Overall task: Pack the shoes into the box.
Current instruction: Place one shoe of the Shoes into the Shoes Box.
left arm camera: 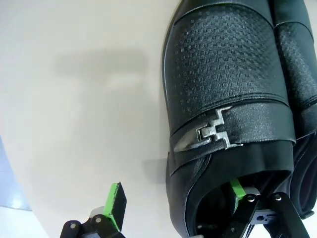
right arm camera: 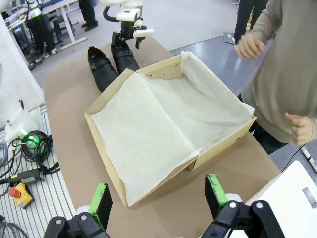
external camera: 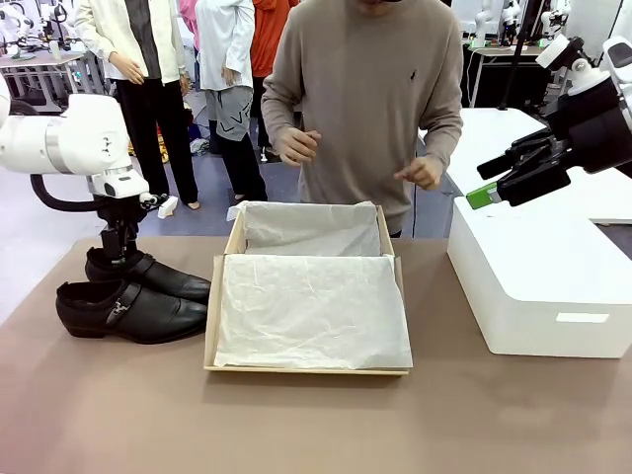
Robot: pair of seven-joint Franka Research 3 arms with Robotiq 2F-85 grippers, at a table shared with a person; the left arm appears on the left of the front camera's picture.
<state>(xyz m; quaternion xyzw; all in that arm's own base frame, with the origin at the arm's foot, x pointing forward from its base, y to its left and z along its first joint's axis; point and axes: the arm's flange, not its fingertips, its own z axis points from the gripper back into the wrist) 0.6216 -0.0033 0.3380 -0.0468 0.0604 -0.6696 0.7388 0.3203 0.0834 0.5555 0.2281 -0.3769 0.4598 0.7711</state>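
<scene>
Two glossy black shoes lie side by side on the table left of the box, the near shoe [external camera: 128,311] [right arm camera: 100,67] and the far shoe [external camera: 168,278] [left arm camera: 228,84] [right arm camera: 127,57]. My left gripper [external camera: 118,253] [left arm camera: 176,198] [right arm camera: 126,37] stands open at the far shoe's heel end. One of its fingers [left arm camera: 237,189] is inside the shoe's opening and the other finger [left arm camera: 115,204] is outside over the table. The cardboard box [external camera: 210,326] [right arm camera: 225,141] lies open in the middle, lined with white tissue paper. My right gripper [external camera: 513,180] [right arm camera: 157,196] hangs open and holds nothing, high to the box's right.
A large white block-shaped box [external camera: 538,286] stands on the table at the right, under my right gripper. A person [external camera: 365,99] stands at the far side behind the cardboard box, both hands raised off the table. Bare table runs along the front.
</scene>
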